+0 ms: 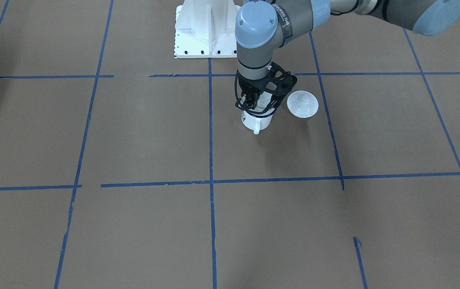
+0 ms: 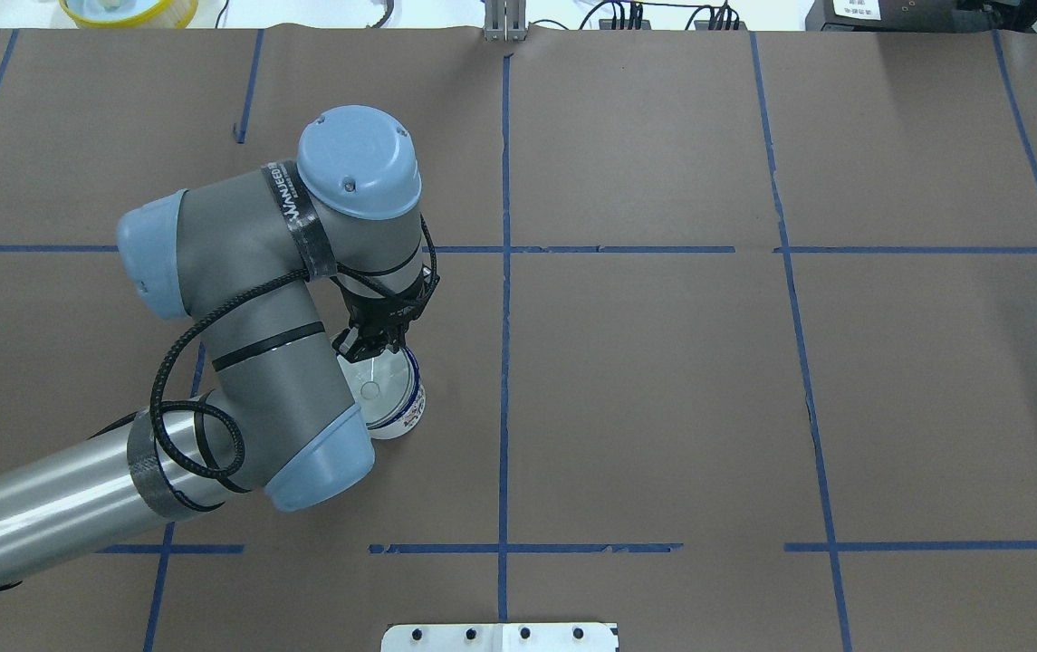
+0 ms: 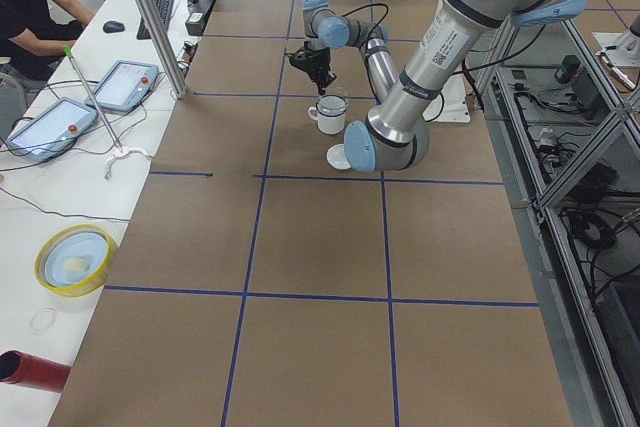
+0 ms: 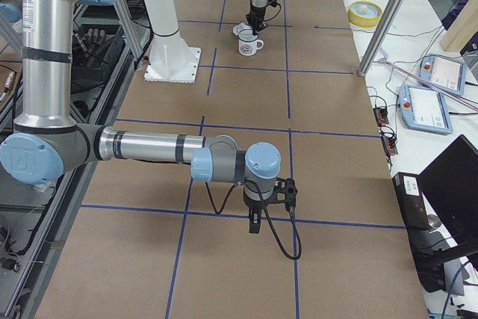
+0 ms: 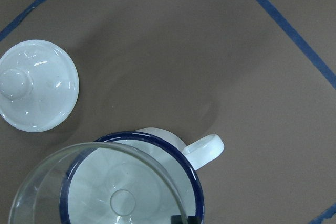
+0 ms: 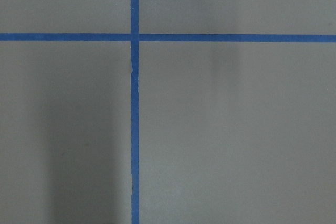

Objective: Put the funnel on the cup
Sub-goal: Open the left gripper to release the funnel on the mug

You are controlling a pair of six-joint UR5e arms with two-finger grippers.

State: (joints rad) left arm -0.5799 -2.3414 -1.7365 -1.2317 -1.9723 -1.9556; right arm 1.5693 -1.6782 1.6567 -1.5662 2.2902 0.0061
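Note:
The white enamel cup (image 1: 257, 120) with a dark blue rim stands upright on the table, its handle (image 5: 206, 149) pointing away from the robot. The clear funnel (image 5: 50, 182) is at the cup's mouth, a little off-centre, with its spout pointing down inside; it also shows in the overhead view (image 2: 375, 388). I cannot tell whether it rests on the rim. My left gripper (image 2: 371, 348) is right above the cup and shut on the funnel's rim. My right gripper (image 4: 255, 223) hangs low over bare table far from the cup; it is open.
A round white knobbed lid (image 1: 302, 104) lies flat on the table close beside the cup, on the robot's left of it (image 5: 37, 85). The robot's white base plate (image 1: 205, 28) is behind the cup. Blue tape lines cross the brown table.

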